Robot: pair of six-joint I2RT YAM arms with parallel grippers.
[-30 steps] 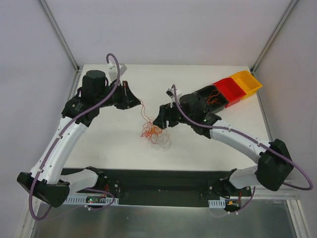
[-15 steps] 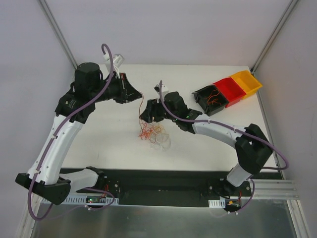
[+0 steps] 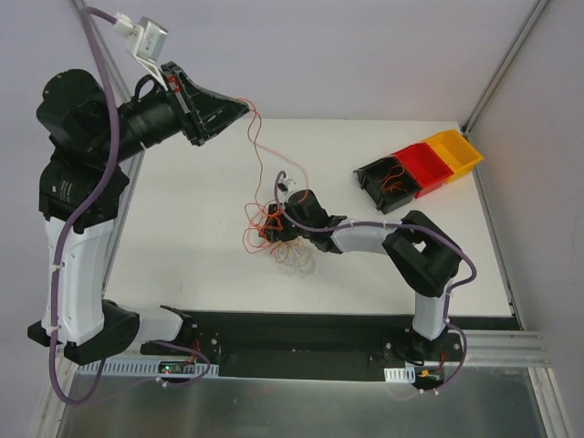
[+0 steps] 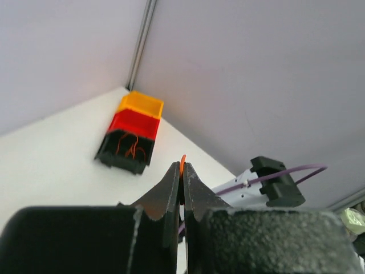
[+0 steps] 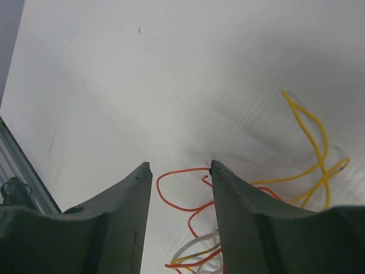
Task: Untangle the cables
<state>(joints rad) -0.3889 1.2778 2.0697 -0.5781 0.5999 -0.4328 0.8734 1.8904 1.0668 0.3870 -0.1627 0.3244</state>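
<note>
**Cables [image 3: 263, 239]: one strand pinched aloft, the knot at the open right gripper**

The left gripper [image 3: 245, 108] is held high over the far left of the table [image 3: 182, 219], clenched on a single orange strand [image 3: 254, 144]. Its wrist camera shows the fingertips [image 4: 171, 184] pressed together. Only a short orange tip pokes out above them, and the rest of the strand is hidden behind the fingers.

From that tip the strand runs in a loose, wavy line, its long axis slanting down and to the right, into the tangle lying on the table. The tangle has no clear long axis. Orange loops spill out to the left of the right gripper [image 3: 274, 219], and pale loops lie on its near side.

The right gripper's head covers part of the knot from above, and the wires are too thin to trace singly there. The right wrist view shows the fingers [image 5: 140, 182] spread apart and gripping nothing. An orange loop [image 5: 171, 197] lies on the table between them, and a yellow strand [image 5: 315, 142] lies off to one side. The bottom edge of that view cuts off the knot.

Well to the right of both grippers, three bins touch in a row: the black bin [image 3: 387, 182], holding a few orange wires, then the red bin [image 3: 422, 167] and the yellow bin [image 3: 457, 152].
</note>
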